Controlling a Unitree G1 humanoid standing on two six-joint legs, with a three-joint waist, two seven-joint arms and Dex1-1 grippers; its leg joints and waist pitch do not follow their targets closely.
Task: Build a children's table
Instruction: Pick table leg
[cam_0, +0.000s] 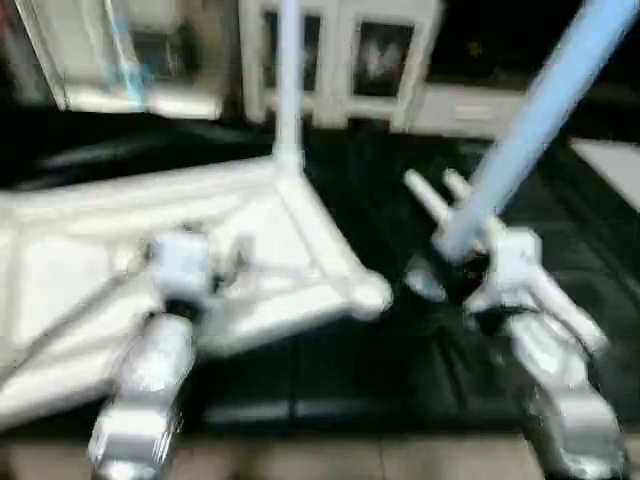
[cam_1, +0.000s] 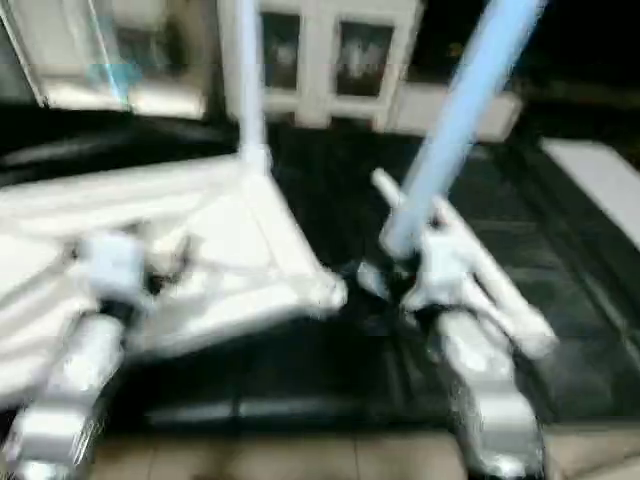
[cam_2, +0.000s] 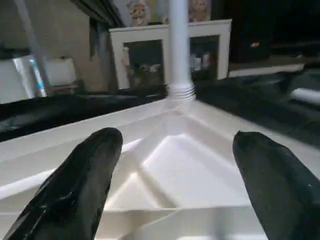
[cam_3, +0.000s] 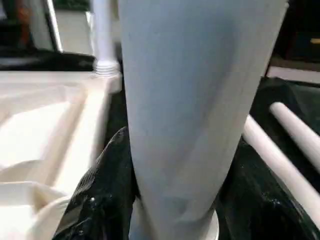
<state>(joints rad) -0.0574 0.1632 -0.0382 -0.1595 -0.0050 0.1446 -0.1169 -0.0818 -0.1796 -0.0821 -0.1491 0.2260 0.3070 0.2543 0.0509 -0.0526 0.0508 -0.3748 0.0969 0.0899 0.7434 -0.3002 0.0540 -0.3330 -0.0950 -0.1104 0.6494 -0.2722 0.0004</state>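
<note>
On the black mat (cam_0: 400, 370) before a white cabinet (cam_0: 350, 50), the upside-down tabletop (cam_0: 90, 260) has an empty corner socket (cam_0: 370, 295) just left of the right pincer (cam_0: 455, 262), which pinches a steeply tilted leg (cam_0: 540, 110); the left pincer (cam_2: 175, 175) hovers spread.

Silver rounded forearms (cam_0: 140, 385), white blocky wrist housings just behind the fingers, glossy black tapered fingers (cam_2: 75, 185)

You see a black mat (cam_0: 400, 370) carrying the work. The white table top (cam_0: 90, 260) lies on it, ribbed underside up, and two loose white legs (cam_0: 430, 195) lie side by side just beyond the top's near corner socket (cam_0: 372, 295).
</note>
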